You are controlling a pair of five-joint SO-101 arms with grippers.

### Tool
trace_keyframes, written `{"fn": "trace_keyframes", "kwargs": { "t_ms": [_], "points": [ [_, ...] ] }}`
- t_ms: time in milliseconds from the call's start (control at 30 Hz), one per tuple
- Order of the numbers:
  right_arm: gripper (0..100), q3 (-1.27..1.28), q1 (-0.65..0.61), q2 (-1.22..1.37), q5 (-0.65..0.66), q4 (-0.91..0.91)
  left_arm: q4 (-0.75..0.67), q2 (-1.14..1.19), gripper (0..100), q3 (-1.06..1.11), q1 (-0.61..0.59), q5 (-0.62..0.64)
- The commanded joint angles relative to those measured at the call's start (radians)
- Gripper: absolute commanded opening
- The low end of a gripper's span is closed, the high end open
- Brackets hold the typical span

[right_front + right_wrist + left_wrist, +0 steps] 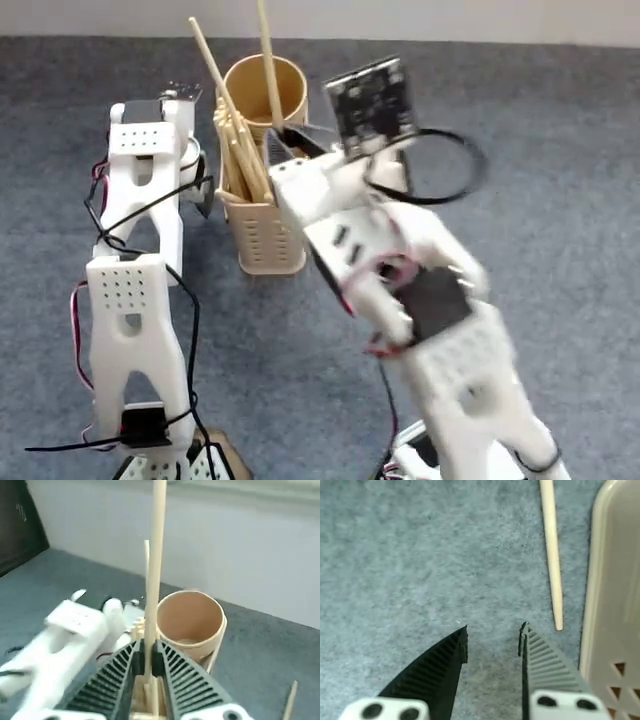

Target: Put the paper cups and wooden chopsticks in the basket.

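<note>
Here, the right end effector (148, 649) grips an upright chopstick (159, 540) above the basket (268, 242).

A grey, carpet-like table (560, 200) spans the high view. The beige basket (268, 240) stands on it, upper centre of the frame. A wooden chopstick (551, 555) lies flat on the surface just beside the basket's wall.

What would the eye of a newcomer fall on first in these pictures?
The right hand is shut on a chopstick, held upright over the basket of sticks, with a paper cup just beyond. The left hand is open over the grey carpet, where a second chopstick lies beside the basket.
</note>
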Motion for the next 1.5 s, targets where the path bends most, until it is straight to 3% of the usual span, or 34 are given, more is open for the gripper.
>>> {"fn": "trace_keyframes", "kwargs": {
  "t_ms": [0, 100, 300, 533, 700, 867, 1033, 1167, 1300, 1467],
  "points": [
    [0.4, 0.278, 0.015, -0.001, 0.006, -0.515, -0.005, -0.008, 19, -0.036, -0.001, -0.002],
    [0.4, 0.314, 0.012, 0.076, 0.005, -0.627, -0.006, -0.008, 19, -0.036, 0.001, -0.002],
    [1.1, 0.335, -0.002, 0.13, 0.003, -0.621, -0.008, -0.008, 19, -0.036, 0.001, -0.002],
    [24.7, 0.424, -0.016, 0.03, 0.009, -0.506, -0.008, -0.008, 19, -0.036, 0.001, -0.003],
    [25.2, 0.423, -0.015, -0.087, 0.012, -0.43, -0.021, -0.008, 19, -0.036, 0.001, -0.003],
    [25.2, 0.251, -0.067, -0.223, 0.133, -0.142, -0.023, -0.008, 19, -0.036, -0.001, -0.003],
    [25.2, -0.117, -0.134, -0.249, 0.135, 0.211, -0.037, -0.008, 19, -0.036, -0.002, 0.0],
    [25.2, -0.282, -0.002, -0.249, 0.135, 0.4, -0.034, -0.01, 19, -0.035, -0.002, 0.002],
    [25.2, -0.331, 0.26, -0.248, 0.137, 0.582, -0.034, -0.038, 19, -0.082, -0.002, 0.005],
    [25.2, -0.088, 0.447, -0.225, 0.138, 0.535, -0.041, -0.068, 19, -0.314, 0.002, 0.003]
  ]
}}
